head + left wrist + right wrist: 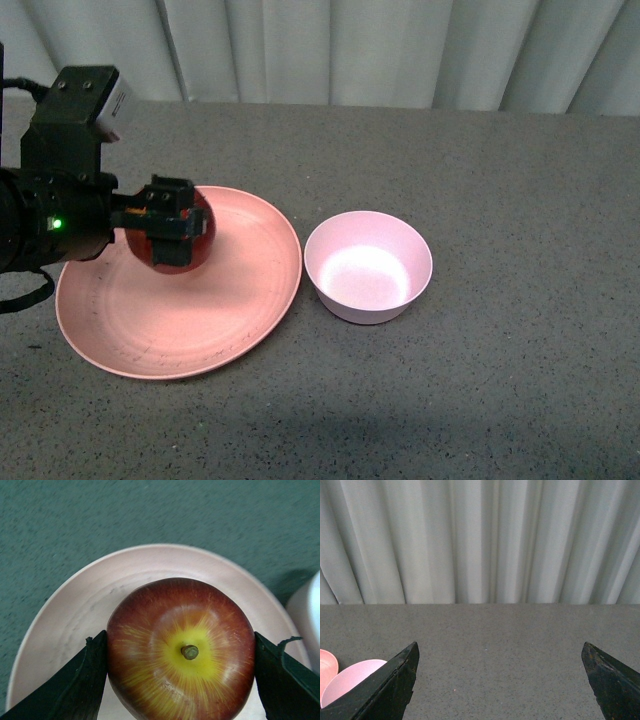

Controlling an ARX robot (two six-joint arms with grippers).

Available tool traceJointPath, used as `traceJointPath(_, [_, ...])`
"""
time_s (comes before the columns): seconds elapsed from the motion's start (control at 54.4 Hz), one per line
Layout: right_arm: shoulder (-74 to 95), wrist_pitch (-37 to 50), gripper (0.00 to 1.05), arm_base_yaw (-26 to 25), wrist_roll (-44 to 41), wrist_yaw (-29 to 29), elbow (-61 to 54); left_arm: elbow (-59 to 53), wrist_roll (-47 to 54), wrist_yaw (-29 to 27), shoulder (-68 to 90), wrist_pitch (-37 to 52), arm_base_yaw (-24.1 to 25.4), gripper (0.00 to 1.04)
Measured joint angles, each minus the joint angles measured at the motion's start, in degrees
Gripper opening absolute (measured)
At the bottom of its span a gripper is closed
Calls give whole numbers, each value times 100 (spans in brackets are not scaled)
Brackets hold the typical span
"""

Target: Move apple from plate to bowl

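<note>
- Gripping the apple [205, 228] is the left gripper [172, 228]: its two dark fingers [85, 680] press on opposite sides of the apple's widest part.
- Apple sits over the plate [200, 320]. Can't tell from these views whether it touches the plate or hangs just above it.
- Writing-wise, the only candidate is a white block [118, 105] on top of the left arm, and it's too small to read. A green light [55, 223] glows on the arm body.
- Bowl [365, 305] stands just right of the plate, close but apart. It's upright, mouth up.
- Pale pleated curtain [350, 50] runs along the back edge of the table.
- In the left wrist view the apple's stem and yellow patch face straight at the camera, so the stem axis runs back along the gripper and the fingers squeeze across it. The stem doesn't show in the front view.
- Right gripper [500, 650] is off by itself over bare table, fingers spread wide with nothing between them. Bits of bowl and plate peek in at one corner of its view.
</note>
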Motion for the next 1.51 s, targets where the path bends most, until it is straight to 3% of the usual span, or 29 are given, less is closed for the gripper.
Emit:
traceJointPath(0.258, [0,2,95,0,0,0,0,229,-354,-57,-289,0,-1108,74])
traceJointPath(0.552, [2,2,95,0,0,2,0,706,-575,-328,155,-22,-1740,74])
traceJointPath(0.846, [2,0,95,0,0,2,0,1040,-636,-461,710,7,-2085,74])
traceJointPath(1.288, [0,0,95,0,0,2,0,1224,-365,-529,1128,199,-2199,74])
traceJointPath(1.417, [0,0,95,0,0,2,0,1217,-308,-584,1106,166,-2197,99])
traceJointPath(1.509, [2,2,95,0,0,0,0,1158,-323,-614,1010,201,-2177,98])
